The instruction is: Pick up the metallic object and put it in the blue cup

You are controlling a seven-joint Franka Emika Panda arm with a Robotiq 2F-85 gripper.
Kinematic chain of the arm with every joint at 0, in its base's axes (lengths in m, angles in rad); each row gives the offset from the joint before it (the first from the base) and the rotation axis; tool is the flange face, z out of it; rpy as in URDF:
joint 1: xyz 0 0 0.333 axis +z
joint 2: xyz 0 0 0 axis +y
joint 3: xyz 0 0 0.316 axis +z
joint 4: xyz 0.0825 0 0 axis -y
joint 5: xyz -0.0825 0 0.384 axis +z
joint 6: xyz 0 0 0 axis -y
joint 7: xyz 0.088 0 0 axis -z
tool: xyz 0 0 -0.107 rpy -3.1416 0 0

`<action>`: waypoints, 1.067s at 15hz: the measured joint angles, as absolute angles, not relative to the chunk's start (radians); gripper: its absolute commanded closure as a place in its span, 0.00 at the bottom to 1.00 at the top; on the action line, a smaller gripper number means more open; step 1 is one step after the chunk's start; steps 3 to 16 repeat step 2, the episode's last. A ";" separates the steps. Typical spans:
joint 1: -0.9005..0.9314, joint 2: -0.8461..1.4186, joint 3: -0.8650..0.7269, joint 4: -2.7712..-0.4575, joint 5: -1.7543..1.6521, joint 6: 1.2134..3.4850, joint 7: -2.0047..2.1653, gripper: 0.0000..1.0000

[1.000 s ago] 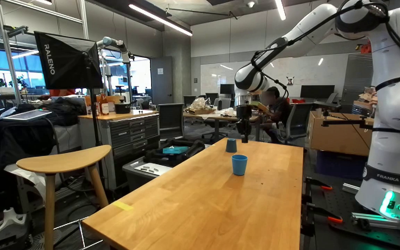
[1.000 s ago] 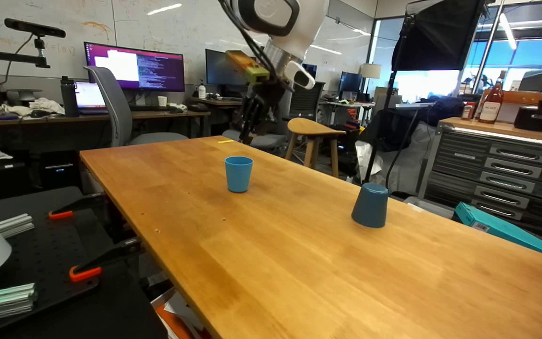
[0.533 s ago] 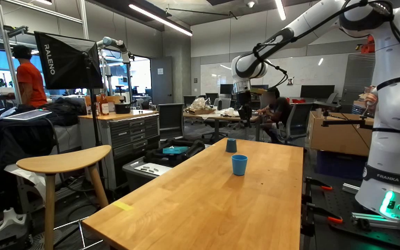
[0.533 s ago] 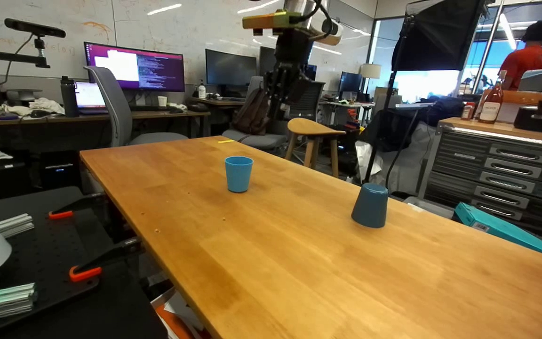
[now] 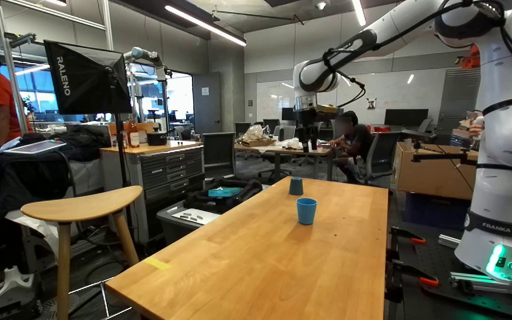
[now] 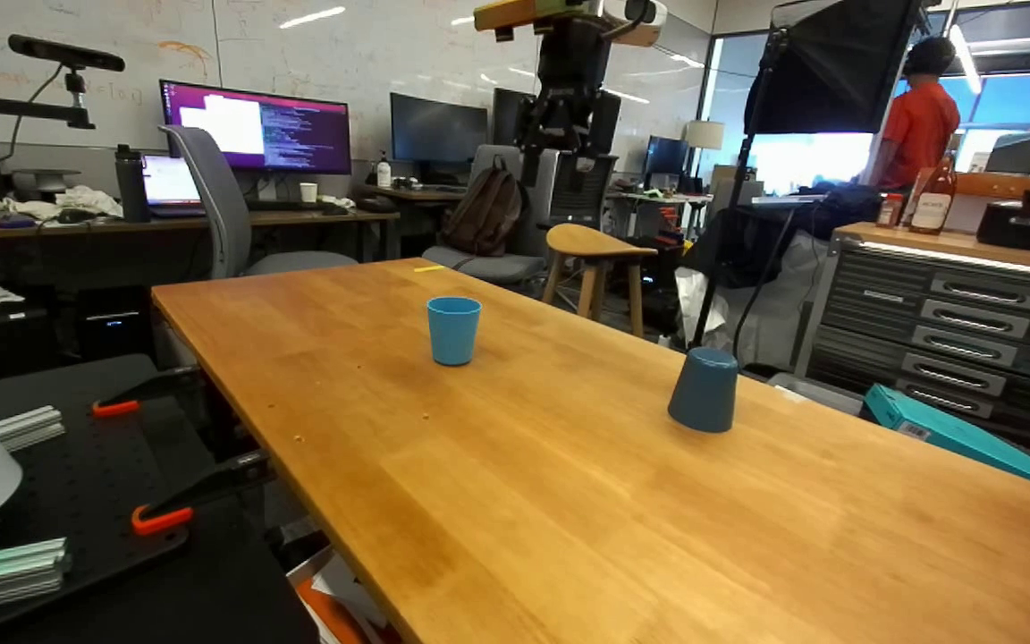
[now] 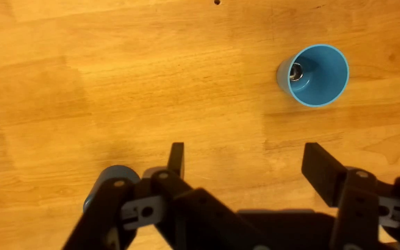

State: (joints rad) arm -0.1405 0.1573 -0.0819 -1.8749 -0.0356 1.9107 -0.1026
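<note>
Seen from the wrist, a wooden table is filling the view. At eight o'clock a dark cup is standing, partly hidden by the gripper; both exterior views are showing this cup upside down, near the table's edge. Along the bottom, from seven round to four o'clock, the gripper itself is hanging in the air, touching neither cup, its fingers spread wide with nothing between them. At two o'clock the blue cup is standing mouth up. Inside, toward nine o'clock of that mouth, a small shiny metal piece is resting low down, partly cut off by the rim. Presumably this is the task's object, so the job is looking done, with only a move away remaining.

Dangers, left to right again: the dark cup could be going over the edge if the gripper were swinging low toward eight o'clock. The fingers, so far apart, could be catching the blue cup's rim if they were dropping toward two o'clock. That cup, probably light, would then be tipping, and the metal piece, seemingly round and loose, could be rolling out
</note>
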 measured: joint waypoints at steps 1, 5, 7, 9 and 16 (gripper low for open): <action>-0.141 0.159 -0.082 -1.877 -0.036 1.911 -0.103 0.00; -0.141 0.161 -0.082 -1.878 -0.036 1.911 -0.103 0.00; -0.141 0.161 -0.082 -1.878 -0.036 1.911 -0.103 0.00; -0.141 0.161 -0.082 -1.878 -0.036 1.911 -0.103 0.00; -0.141 0.161 -0.082 -1.878 -0.036 1.911 -0.103 0.00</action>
